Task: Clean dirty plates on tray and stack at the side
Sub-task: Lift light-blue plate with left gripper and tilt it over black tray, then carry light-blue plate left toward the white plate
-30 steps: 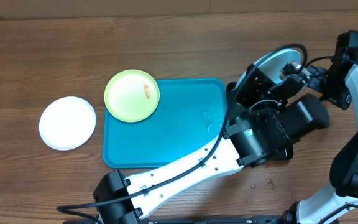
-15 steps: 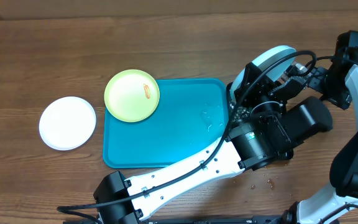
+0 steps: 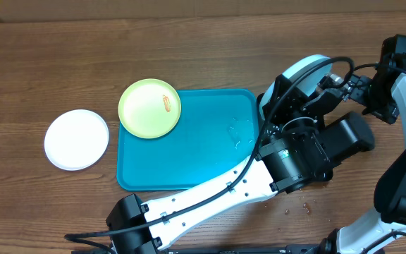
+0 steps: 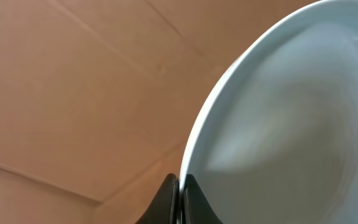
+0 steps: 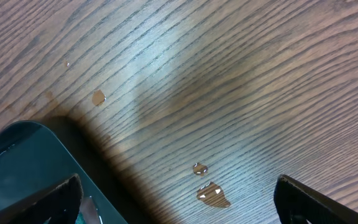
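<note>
Left wrist view: the left gripper (image 4: 180, 190) has its two dark fingers pressed together on the rim of the round light blue plastic plate (image 4: 291, 124), which rises tilted on edge above and to the right of the fingertips. Behind it is only a plain brown surface.

In the overhead view this plate (image 3: 307, 68) is held up off the brown wooden table (image 3: 189, 42), just right of the far right corner of the large turquoise rectangular plastic tray (image 3: 189, 155). A few water drops (image 3: 238, 134) sit on the tray's near side to the gripper. Farther left, the round lime green plastic plate (image 3: 149, 108), marked with a small orange-red smear (image 3: 168, 104), lies on the tray's far left corner, overhanging the edge. Farthest left, the round white plastic plate (image 3: 77, 139) lies on the table, apart from the tray.

The right gripper (image 5: 178, 196) stands spread wide and empty, its fingers (image 5: 55, 199) over wet spots (image 5: 211, 193) on the wood.
</note>
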### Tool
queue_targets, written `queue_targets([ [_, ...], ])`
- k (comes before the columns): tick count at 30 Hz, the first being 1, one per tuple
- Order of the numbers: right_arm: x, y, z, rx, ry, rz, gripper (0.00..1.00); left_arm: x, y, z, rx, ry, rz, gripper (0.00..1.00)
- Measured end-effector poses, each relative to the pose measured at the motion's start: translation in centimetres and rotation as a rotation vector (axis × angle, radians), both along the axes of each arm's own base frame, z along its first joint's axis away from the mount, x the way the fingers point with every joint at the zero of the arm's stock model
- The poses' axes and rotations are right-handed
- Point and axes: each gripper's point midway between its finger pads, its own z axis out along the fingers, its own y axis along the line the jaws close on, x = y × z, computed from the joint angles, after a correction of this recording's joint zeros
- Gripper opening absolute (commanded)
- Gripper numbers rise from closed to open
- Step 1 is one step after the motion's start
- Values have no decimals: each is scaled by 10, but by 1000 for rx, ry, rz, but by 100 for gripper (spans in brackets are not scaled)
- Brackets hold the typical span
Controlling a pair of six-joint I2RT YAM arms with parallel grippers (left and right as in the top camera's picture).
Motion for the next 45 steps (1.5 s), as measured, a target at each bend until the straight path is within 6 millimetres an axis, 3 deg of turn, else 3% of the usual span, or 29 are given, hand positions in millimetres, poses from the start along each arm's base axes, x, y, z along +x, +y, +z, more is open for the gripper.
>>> queue_targets([
  [3, 0, 0, 0, 0, -1, 0, 100, -1, 1, -13, -24, 56, -16, 4],
  [7, 0, 0, 0, 0, 1, 0, 100, -1, 7, -48, -127, 221, -28, 4],
  [14, 0, 0, 0, -1, -1, 0, 100, 19, 24, -108, -499, 604, 37, 4],
  [20, 0, 0, 0, -1, 0, 0, 100, 30, 57, -141, -713, 918, 102, 4],
  [24, 0, 0, 0, 0, -1, 0, 100, 37, 95, -148, -863, 1094, 167, 4],
  [29, 0, 0, 0, -1, 0, 0, 100, 49, 164, -152, -1008, 1179, 329, 4],
  [36, 0, 0, 0, -1, 0, 0, 100, 53, 272, -161, -1078, 1146, 613, 4],
  [41, 0, 0, 0, -1, 0, 0, 100, 45, 356, -167, -1058, 1051, 855, 4],
  [45, 0, 0, 0, 0, 1, 0, 100, 34, 408, -169, -1056, 991, 1001, 4],
])
